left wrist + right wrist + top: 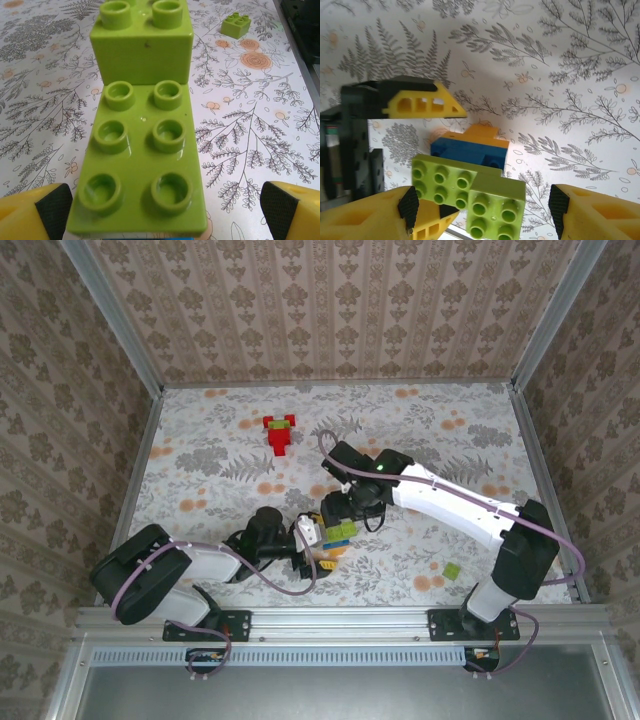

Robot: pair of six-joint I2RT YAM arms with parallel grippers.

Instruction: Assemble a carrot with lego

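Observation:
A lego stack (338, 537) stands near the front middle of the table. It is an orange brick (481, 134) at the bottom, a blue brick (467, 152) over it and a green oblong brick (140, 170) on top. A green square brick (142, 47) sits on one end of the oblong one. My left gripper (160, 210) is open and straddles the stack, with its right pad well clear of it. From above, my right gripper (482, 210) hangs open around the green bricks (470, 192), and there is a gap at its right pad (559, 207).
A small green square brick (452, 570) lies loose at the front right, also seen in the left wrist view (236, 24). A red lego cluster (280, 432) sits at the back left. Patterned walls close in the table.

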